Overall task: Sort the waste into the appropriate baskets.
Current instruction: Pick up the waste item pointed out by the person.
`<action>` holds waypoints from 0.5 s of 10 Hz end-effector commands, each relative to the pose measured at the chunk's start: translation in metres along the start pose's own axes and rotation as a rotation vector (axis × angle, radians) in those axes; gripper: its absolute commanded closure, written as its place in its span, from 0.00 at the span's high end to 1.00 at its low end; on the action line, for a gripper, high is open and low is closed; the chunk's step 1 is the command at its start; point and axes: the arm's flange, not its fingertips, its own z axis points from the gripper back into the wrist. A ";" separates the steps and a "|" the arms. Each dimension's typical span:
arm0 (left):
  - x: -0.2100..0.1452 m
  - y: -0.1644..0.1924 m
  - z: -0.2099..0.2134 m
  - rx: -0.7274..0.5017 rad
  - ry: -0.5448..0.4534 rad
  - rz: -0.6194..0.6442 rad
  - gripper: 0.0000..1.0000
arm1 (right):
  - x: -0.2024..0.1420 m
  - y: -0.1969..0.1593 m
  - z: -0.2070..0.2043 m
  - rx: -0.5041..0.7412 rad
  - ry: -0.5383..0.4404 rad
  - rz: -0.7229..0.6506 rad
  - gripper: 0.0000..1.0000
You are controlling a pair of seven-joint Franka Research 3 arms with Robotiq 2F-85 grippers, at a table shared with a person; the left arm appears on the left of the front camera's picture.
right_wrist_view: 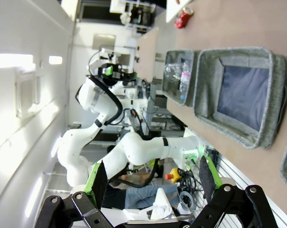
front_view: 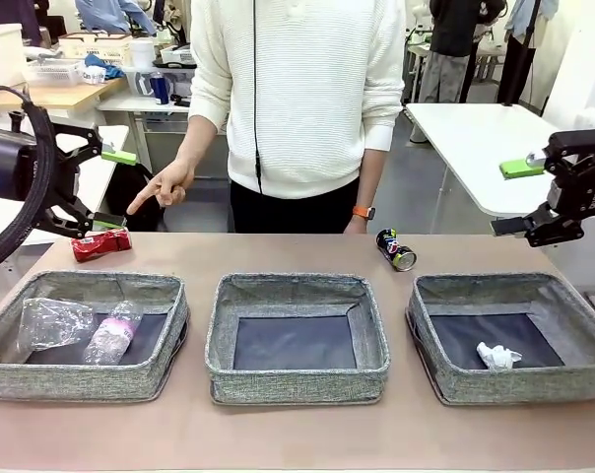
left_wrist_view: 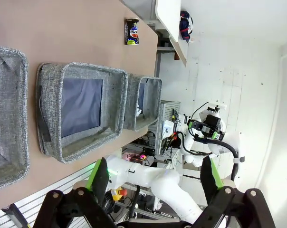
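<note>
**While both claws hang spread, two cans lie outside the bins**

Where the tabletop (front_view: 297, 434) meets its far edge, a bare strip runs behind the three bins, and both cans lie on it. The red can (front_view: 101, 243) lies on its side at the far left corner, behind the left bin (front_view: 81, 379). It is well below the height of the left claw (front_view: 110, 189); they do not touch. A person's hand (front_view: 165, 187) points a finger down toward it. The dark can (front_view: 396, 249) lies on its side behind the gap between the middle bin (front_view: 297, 379) and the right bin (front_view: 514, 384), well apart from either claw. The right claw (front_view: 514, 197) hangs high above the tabletop's right end, jaws wide and holding nothing. Narrow gaps part the bins, and a wider bare band lies along the near edge.

The left bin holds the cup (front_view: 53, 323) and the bottle (front_view: 112, 337), side by side. The middle bin shows its dark bottom. The right bin holds the paper wad (front_view: 497, 356).
</note>
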 end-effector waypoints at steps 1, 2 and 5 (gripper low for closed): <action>0.000 0.000 0.000 0.000 0.000 0.000 1.00 | 0.001 0.002 -0.001 0.021 -0.007 0.012 1.00; 0.020 -0.005 -0.006 0.129 -0.080 -0.117 1.00 | 0.001 0.002 -0.001 0.021 -0.007 0.012 1.00; 0.091 0.004 -0.011 0.656 -0.253 -0.705 1.00 | 0.001 0.002 -0.001 0.021 -0.007 0.012 1.00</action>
